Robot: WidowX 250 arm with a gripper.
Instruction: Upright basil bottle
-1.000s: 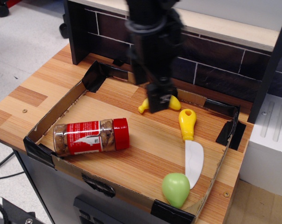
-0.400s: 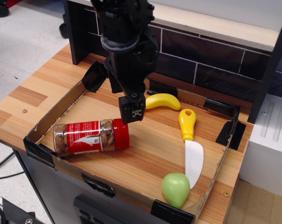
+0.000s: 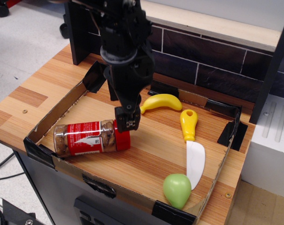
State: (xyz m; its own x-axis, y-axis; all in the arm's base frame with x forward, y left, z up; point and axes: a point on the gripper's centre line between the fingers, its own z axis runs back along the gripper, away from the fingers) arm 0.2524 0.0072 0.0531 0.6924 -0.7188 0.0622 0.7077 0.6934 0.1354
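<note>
The basil bottle [image 3: 85,138] lies on its side at the front left of the cardboard tray [image 3: 61,110]. It is a clear jar with a red-and-white label and brownish contents. Its red cap [image 3: 124,140] points right, toward the tray's middle. My black gripper [image 3: 127,120] hangs straight down over the cap end, its tip at or just above the cap's top edge. I see the fingers [image 3: 132,123] side-on. They are open.
A yellow toy banana [image 3: 161,101] lies just right of the gripper. A toy knife [image 3: 192,150] with a yellow handle lies at the right. A green pear-shaped toy [image 3: 177,190] sits at the front right corner. A dark brick-pattern wall [image 3: 217,65] stands behind the tray.
The gripper has moved left and toward the front, from over the banana down to the bottle's cap end. The bottle and the other toys have not moved.
</note>
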